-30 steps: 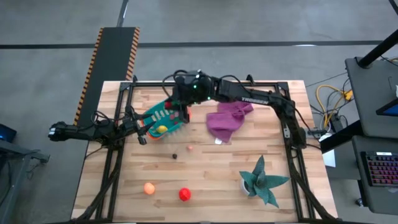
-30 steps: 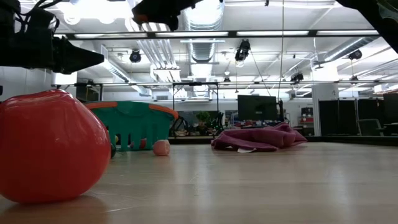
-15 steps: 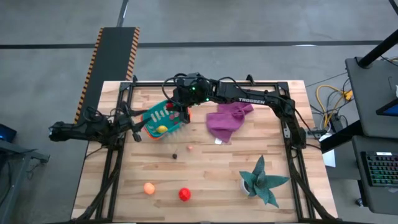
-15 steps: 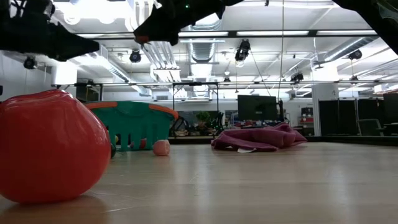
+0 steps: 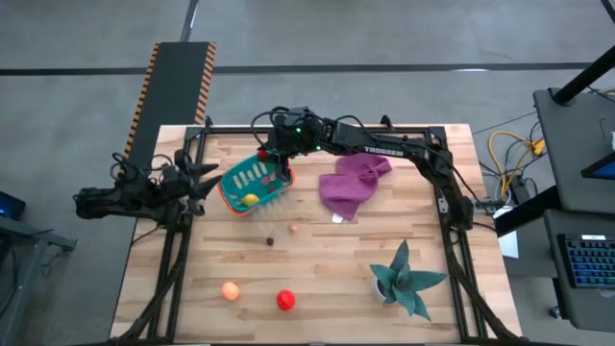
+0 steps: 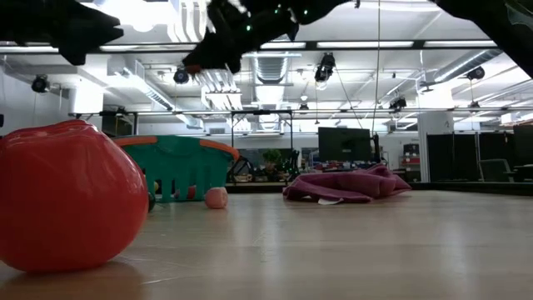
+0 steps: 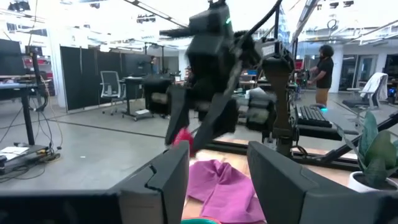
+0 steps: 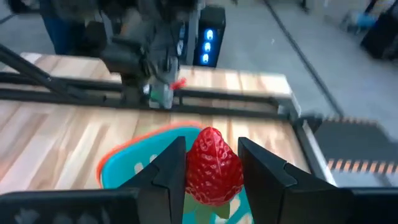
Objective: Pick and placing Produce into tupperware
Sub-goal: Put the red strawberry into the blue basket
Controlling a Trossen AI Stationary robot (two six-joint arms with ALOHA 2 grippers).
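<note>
Showing in the right wrist view: jaws pinching a strawberry (image 8: 213,166).

On my wooden table (image 5: 336,259) a crumpled purple cloth (image 5: 352,185) lies right of centre toward the far side. A teal spiky plant (image 5: 405,279) stands near the right corner. Beyond the table a person (image 7: 323,67) stands among desks.
</note>
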